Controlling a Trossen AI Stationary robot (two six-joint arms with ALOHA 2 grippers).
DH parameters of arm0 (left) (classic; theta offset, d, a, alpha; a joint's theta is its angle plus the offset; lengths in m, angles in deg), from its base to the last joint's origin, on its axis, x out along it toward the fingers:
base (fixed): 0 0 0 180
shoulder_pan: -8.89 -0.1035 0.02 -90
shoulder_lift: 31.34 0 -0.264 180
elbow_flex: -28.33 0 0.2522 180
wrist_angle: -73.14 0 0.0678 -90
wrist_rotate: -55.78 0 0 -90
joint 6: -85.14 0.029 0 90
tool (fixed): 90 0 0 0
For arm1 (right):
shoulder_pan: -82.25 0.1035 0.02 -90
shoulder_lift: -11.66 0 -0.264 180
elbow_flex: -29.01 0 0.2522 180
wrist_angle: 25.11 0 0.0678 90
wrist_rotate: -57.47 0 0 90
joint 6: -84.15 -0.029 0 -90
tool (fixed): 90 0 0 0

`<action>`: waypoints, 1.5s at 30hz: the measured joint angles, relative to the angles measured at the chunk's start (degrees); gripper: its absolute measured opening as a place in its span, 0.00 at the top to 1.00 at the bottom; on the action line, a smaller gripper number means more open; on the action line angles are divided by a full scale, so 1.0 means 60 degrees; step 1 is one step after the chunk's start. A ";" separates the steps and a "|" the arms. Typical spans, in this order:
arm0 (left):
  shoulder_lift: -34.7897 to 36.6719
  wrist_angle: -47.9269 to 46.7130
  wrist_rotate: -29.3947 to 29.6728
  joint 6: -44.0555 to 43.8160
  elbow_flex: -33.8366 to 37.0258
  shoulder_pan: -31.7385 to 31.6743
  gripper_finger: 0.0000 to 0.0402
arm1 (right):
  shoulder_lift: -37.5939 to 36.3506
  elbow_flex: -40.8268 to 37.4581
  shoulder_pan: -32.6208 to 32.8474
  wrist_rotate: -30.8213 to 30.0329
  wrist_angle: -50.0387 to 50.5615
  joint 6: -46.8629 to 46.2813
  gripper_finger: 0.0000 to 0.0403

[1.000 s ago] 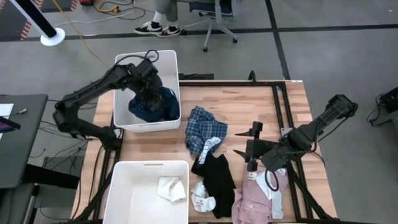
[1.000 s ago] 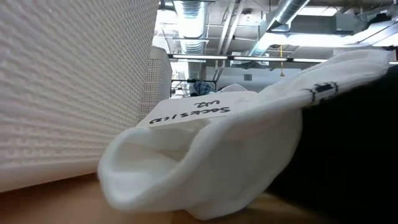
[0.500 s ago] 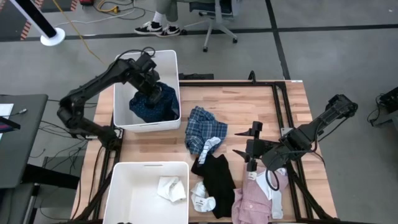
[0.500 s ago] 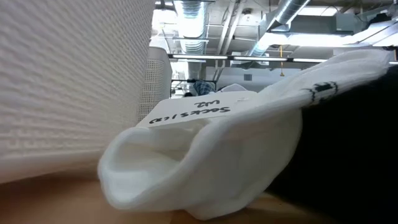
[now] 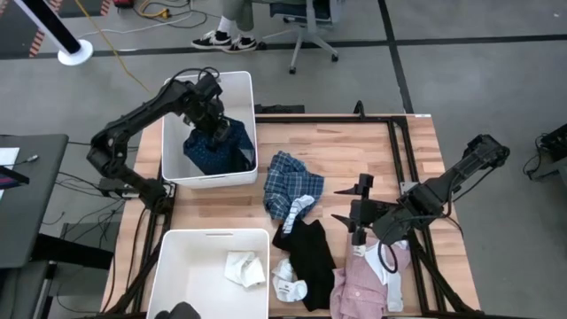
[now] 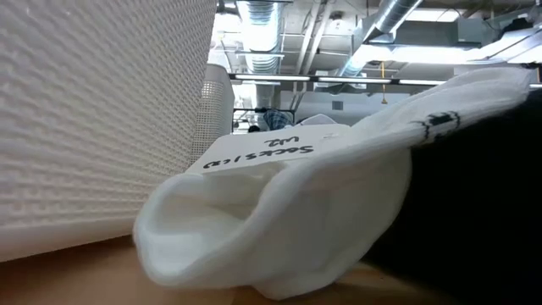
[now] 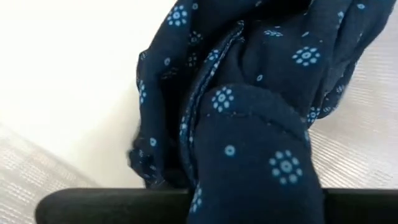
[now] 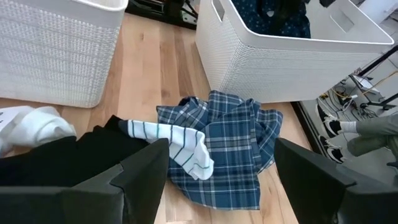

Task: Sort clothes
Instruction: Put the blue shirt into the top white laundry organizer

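Shifted since prior frame: navy dotted shirt hangs deeper in far bin, left gripper fingers clenched on it, near bin's middle. Right gripper fingers spread wide, over bare counter betw blue plaid shirt & pink shirt; far right corner open.

Navy dotted shirt pinched in left pincer: soft matt cloth, fine weave. Bin round it: white plastic, woven-look rough wall, smooth rim. Ahead of right pincer: blue plaid shirt, crumpled cloth; striped white sock, knit, matt. Bench under it: pale wood, planked, satin. Pincer fingers: dark matt plastic. Beside it: black top, dull cloth.
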 joint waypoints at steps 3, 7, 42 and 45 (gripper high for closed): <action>-0.0444 -0.0373 0.0071 -0.0003 -0.0011 -0.0006 0.89 | 0.0123 0.0000 0.0000 -0.0004 -0.0010 0.0000 0.24; -0.1228 -0.1142 0.0365 -0.0109 0.0004 0.0061 0.88 | 0.0322 -0.0004 0.0095 -0.0031 0.0066 -0.0034 0.24; -0.4523 -0.2131 0.0562 0.1815 -0.0678 0.0292 0.87 | 0.0274 -0.0004 0.0106 0.0007 0.0241 0.0186 0.24; -0.4753 -0.2023 0.0531 0.1832 -0.0678 0.0296 0.87 | 0.0080 -0.0004 0.0106 0.0007 0.0237 0.0183 0.24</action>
